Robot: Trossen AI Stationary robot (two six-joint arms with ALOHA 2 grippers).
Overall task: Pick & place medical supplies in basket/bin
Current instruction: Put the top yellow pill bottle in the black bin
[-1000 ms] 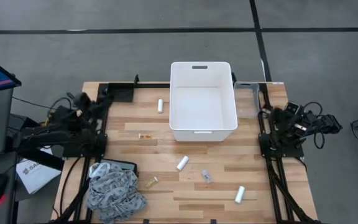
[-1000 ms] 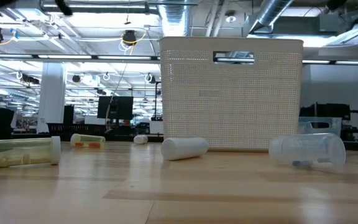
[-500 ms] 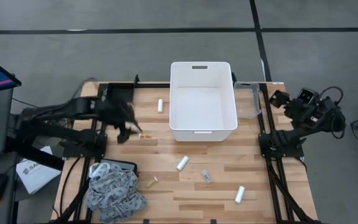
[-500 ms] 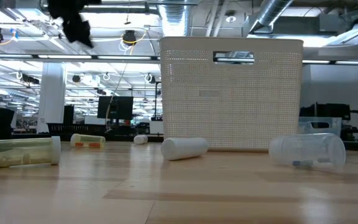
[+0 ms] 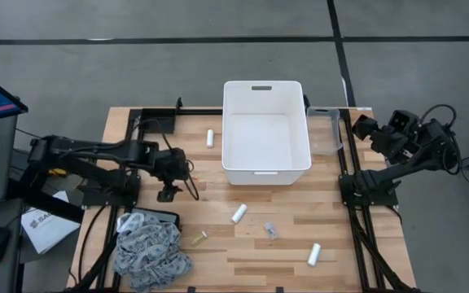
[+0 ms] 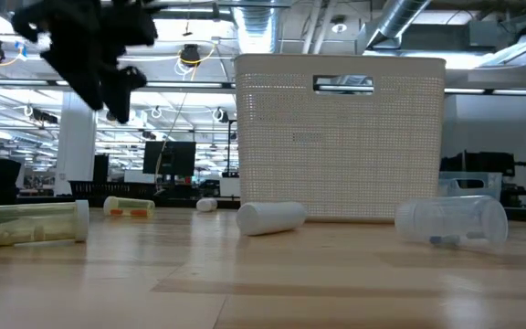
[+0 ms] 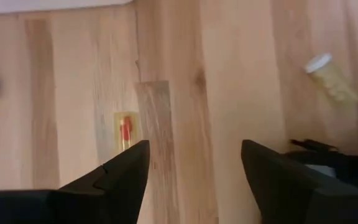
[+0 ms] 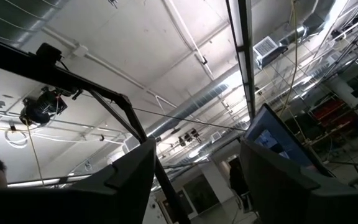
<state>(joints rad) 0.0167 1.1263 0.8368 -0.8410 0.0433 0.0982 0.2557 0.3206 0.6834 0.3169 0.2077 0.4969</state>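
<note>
My left gripper [image 5: 179,185] hangs open above the table's left half, touching nothing. In the left wrist view [image 7: 194,149], a small clear tube with orange contents [image 7: 125,130] lies on the wood just beyond one fingertip. The white tub [image 5: 265,130] stands at the far middle, with a small clear bin [image 5: 326,130] to its right. White gauze rolls [image 5: 210,137] [image 5: 238,213] [image 5: 313,255], a clear vial [image 5: 270,231], a yellowish tube [image 5: 196,238] and the grey patterned bandage [image 5: 149,252] lie on the table. My right gripper [image 8: 197,146] is raised at the table's right edge [image 5: 365,128], open, pointing up.
A black pouch [image 5: 159,217] lies partly under the grey bandage at the near left. In the low view the left gripper [image 6: 89,55] hangs well above the tubes [image 6: 26,224] [image 6: 128,207]. Bare wood lies between the tub and the near rolls.
My left gripper has swung out from its rest at the table's left edge toward the right and slightly toward the near edge, and has come down over the orange tube. My right arm has unfolded and lifted its gripper at the right edge. Nothing on the table has moved.
</note>
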